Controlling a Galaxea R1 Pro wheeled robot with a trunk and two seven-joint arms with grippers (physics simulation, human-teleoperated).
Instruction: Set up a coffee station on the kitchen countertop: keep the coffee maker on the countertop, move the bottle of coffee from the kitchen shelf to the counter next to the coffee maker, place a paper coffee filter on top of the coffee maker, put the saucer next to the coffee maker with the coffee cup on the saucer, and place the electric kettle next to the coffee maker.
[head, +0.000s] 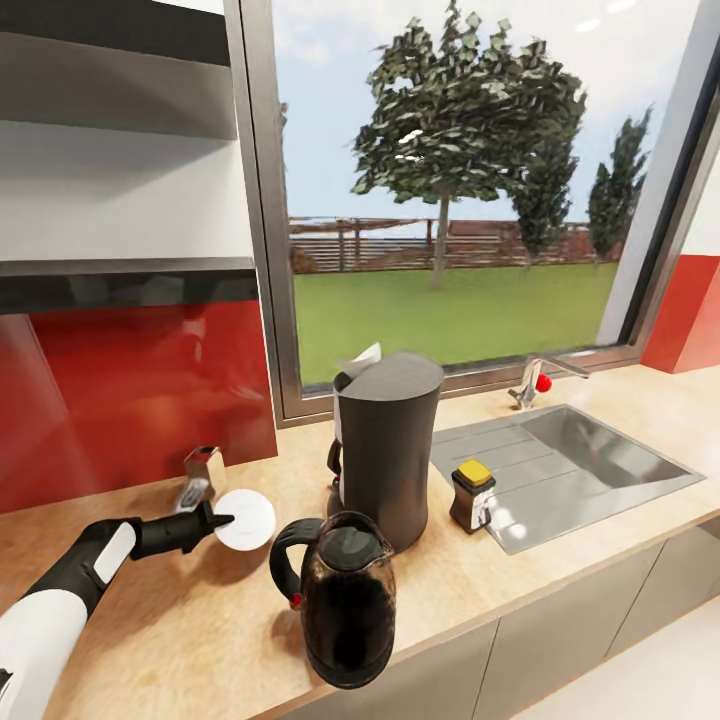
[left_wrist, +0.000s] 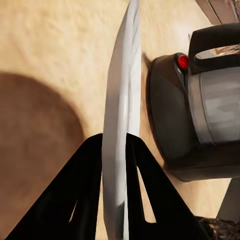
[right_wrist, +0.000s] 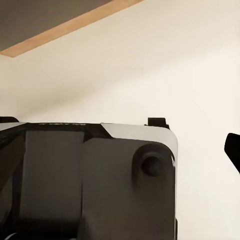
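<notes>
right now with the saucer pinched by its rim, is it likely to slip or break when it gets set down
The saucer looks thin, rigid and glossy, so it could pivot or slip between the left hand's narrow fingertips. Probably light, so the edge grip may suffice. If ceramic, it would likely chip if dropped on the countertop, so lower it flat beside the coffee maker.

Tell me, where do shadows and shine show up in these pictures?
Head view: a soft shadow lies on the countertop beside the electric kettle, and the red wall panel is glossy. Left wrist view: a round dark shadow falls on the wood beside the saucer, whose rim shines. Right wrist view: a soft shadow runs diagonally across the pale surface.
</notes>
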